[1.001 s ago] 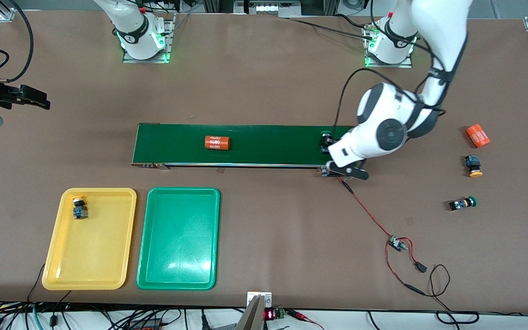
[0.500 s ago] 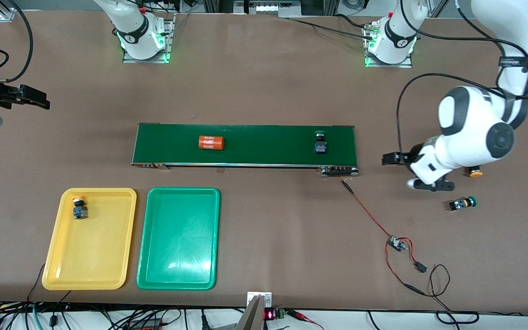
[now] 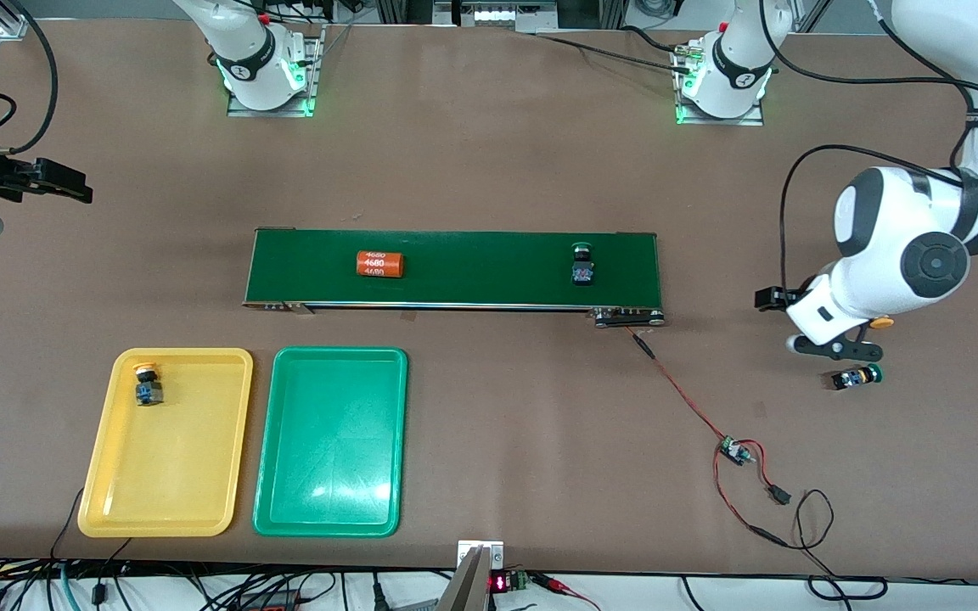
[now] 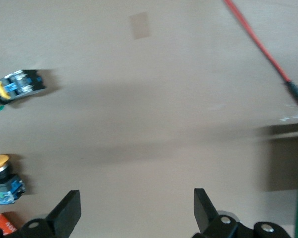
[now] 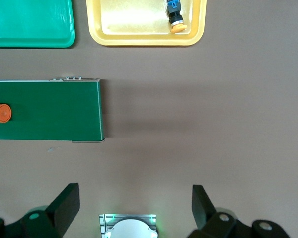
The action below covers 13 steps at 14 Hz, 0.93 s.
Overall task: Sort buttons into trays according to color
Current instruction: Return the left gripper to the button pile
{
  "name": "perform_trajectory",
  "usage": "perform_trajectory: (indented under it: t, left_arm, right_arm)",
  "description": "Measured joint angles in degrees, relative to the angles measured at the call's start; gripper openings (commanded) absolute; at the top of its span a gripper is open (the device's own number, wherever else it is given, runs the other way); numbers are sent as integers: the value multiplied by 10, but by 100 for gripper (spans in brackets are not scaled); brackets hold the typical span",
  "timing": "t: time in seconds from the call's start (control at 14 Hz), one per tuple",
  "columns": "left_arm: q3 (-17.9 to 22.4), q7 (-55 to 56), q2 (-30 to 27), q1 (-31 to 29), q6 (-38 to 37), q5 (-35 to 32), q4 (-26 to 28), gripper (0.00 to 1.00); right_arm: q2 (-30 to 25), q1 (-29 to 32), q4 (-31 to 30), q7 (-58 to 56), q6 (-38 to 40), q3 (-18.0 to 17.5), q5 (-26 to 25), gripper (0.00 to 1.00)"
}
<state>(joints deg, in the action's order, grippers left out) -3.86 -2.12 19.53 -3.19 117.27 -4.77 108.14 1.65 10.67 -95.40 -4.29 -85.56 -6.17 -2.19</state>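
Yellow-capped push-button switch [image 3: 147,383] in yellow plastic tray [image 3: 107,501]; green plastic tray [image 3: 268,509] beside it. Green-capped button [image 3: 581,264] on dark-green conveyor belt [image 3: 472,284] with orange cylinder [image 3: 379,264]. Second green-capped button [image 3: 856,376] and second yellow-capped button [image 4: 2,179] on brown surface [image 3: 497,153], left arm's end. Left gripper [image 4: 137,214] over them, jaws apart, empty. Right gripper [image 5: 134,206] waits, jaws apart, empty

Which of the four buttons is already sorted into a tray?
The yellow-capped button in the yellow tray. One green-capped button rides the conveyor belt; the others lie by the left gripper.
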Motion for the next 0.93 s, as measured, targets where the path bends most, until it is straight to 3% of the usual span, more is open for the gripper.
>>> perform_trajectory:
  t: [0.5,0.93]
  left_arm:
    - [-14,-273,62,-91,43,0,-35,100]
    - [-19,-581,116,-111,43,0,-97,100]
  right_arm:
    - [0,2,0,0,0,0,1,100]
    - [0,1,0,0,0,0,1,100]
